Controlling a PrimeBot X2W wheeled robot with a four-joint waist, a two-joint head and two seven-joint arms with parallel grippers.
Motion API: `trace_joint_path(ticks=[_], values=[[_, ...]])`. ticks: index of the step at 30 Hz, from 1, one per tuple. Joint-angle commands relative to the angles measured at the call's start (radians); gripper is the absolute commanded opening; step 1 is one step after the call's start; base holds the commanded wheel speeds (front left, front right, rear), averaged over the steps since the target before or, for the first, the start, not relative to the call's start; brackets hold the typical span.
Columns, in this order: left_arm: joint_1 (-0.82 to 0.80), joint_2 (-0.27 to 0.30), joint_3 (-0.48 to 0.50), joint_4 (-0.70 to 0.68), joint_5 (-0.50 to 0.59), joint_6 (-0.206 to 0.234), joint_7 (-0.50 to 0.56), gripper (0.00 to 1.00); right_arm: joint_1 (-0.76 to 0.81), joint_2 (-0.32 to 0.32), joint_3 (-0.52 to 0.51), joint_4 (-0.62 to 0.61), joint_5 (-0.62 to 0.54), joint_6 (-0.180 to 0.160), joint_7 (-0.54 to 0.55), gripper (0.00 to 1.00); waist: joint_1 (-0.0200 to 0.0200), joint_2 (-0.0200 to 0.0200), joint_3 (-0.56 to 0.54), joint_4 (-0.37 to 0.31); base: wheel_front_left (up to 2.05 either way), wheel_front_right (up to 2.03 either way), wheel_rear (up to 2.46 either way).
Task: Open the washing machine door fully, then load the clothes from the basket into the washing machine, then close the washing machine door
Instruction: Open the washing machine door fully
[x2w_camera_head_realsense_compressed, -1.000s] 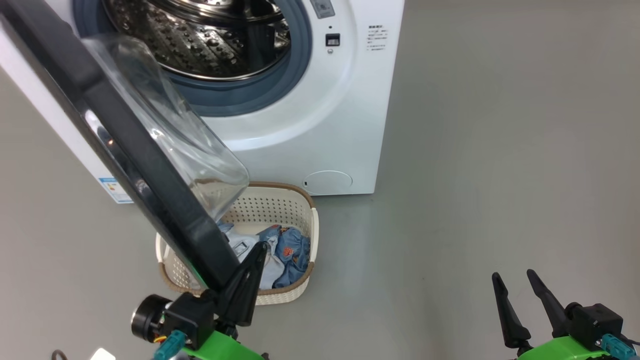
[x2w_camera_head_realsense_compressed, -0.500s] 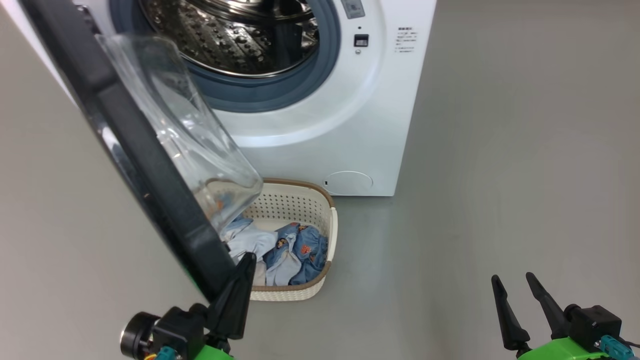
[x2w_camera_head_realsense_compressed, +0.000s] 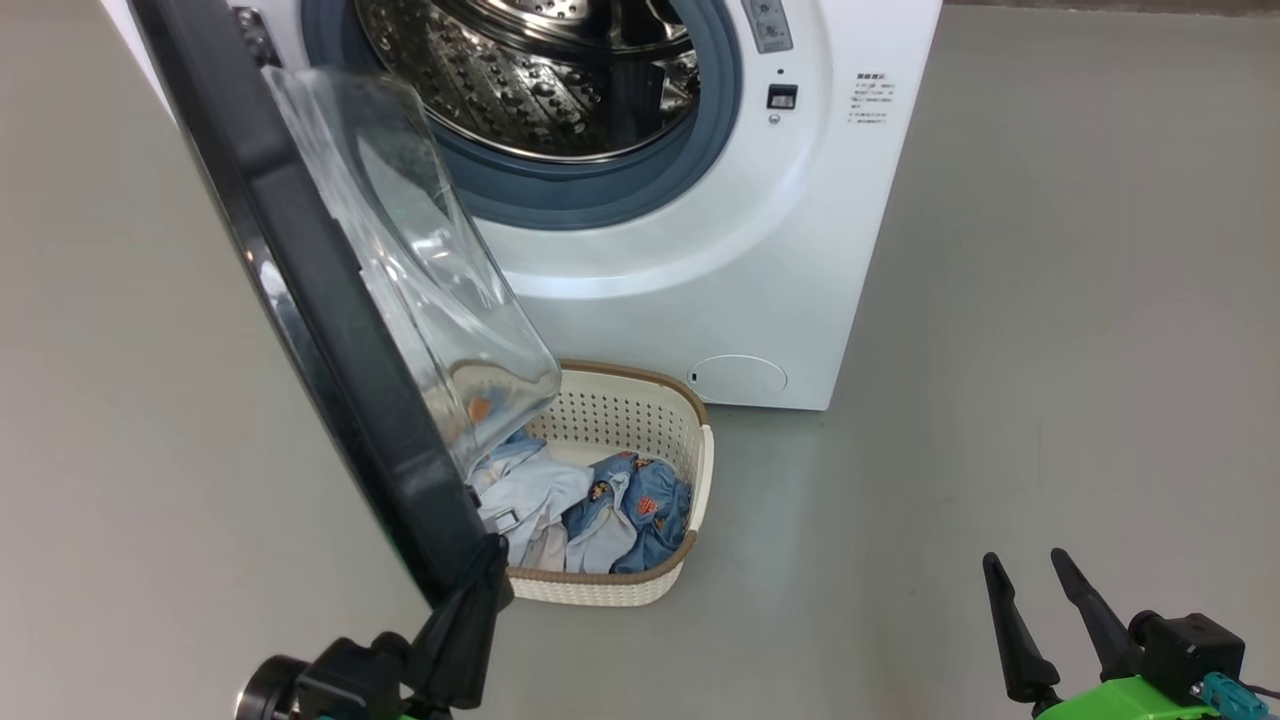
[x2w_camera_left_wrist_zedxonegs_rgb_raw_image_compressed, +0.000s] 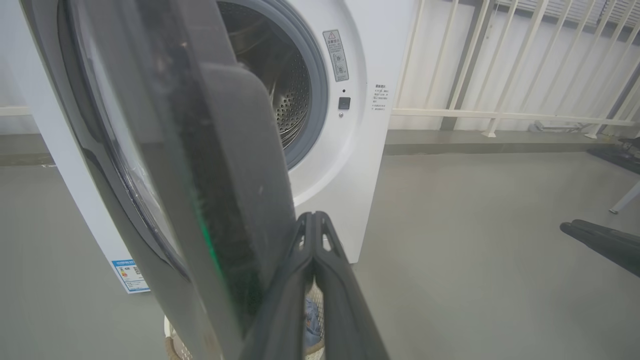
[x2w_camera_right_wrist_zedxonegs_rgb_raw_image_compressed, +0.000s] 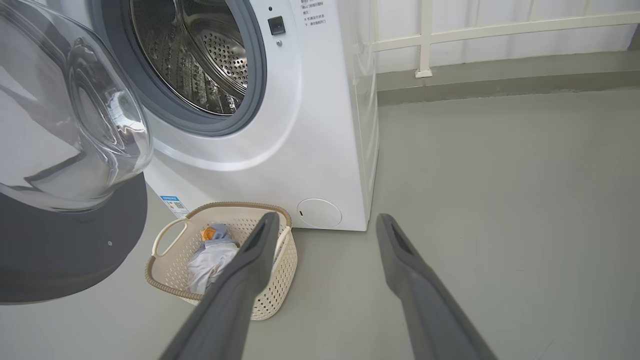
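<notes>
The washing machine (x2w_camera_head_realsense_compressed: 700, 270) stands with its steel drum exposed. The washing machine door (x2w_camera_head_realsense_compressed: 320, 330) is swung out to the left, its glass bowl hanging over the basket (x2w_camera_head_realsense_compressed: 705, 470). My left gripper (x2w_camera_head_realsense_compressed: 492, 555) is shut, and its fingers (x2w_camera_left_wrist_zedxonegs_rgb_raw_image_compressed: 312, 235) press against the lower edge of the door's black rim (x2w_camera_left_wrist_zedxonegs_rgb_raw_image_compressed: 225, 190) with nothing between them. The clothes (x2w_camera_head_realsense_compressed: 600, 510), pale blue and medium blue, lie in the cream basket (x2w_camera_right_wrist_zedxonegs_rgb_raw_image_compressed: 170, 270) on the floor in front of the machine. My right gripper (x2w_camera_head_realsense_compressed: 1022, 556) hangs open and empty at the lower right, well away from the basket.
Open grey floor stretches to the machine's right. A white railing (x2w_camera_left_wrist_zedxonegs_rgb_raw_image_compressed: 500, 75) runs along the wall behind. A blue sticker (x2w_camera_left_wrist_zedxonegs_rgb_raw_image_compressed: 130, 275) sits low on the machine's side. The door's bowl (x2w_camera_right_wrist_zedxonegs_rgb_raw_image_compressed: 75, 125) overhangs the basket's left part.
The camera has turned, so the whole picture slid right. Relative to the machine, the door has swung further open with my left gripper against its edge, uncovering more of the basket. The right gripper moved slightly left relative to the machine.
</notes>
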Motion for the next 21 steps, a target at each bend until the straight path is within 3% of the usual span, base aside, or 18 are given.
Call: trace_joint_path(ticks=[1, 21], values=[[-0.024, 0.030, 0.069, -0.023, -0.011, 0.028, 0.002, 0.00, -0.027, -0.010, 0.027, -0.021, 0.005, 0.002, -0.013, 1.00, 0.0000, 0.0000, -0.003, 0.004, 0.00, 0.00, 0.00], [-0.068, 0.036, 0.085, 0.029, -0.037, 0.045, 0.004, 0.00, -0.031, -0.004, 0.029, -0.017, 0.019, 0.002, -0.013, 1.00, 0.0000, 0.0000, 0.006, 0.016, 0.00, 0.00, 0.00]])
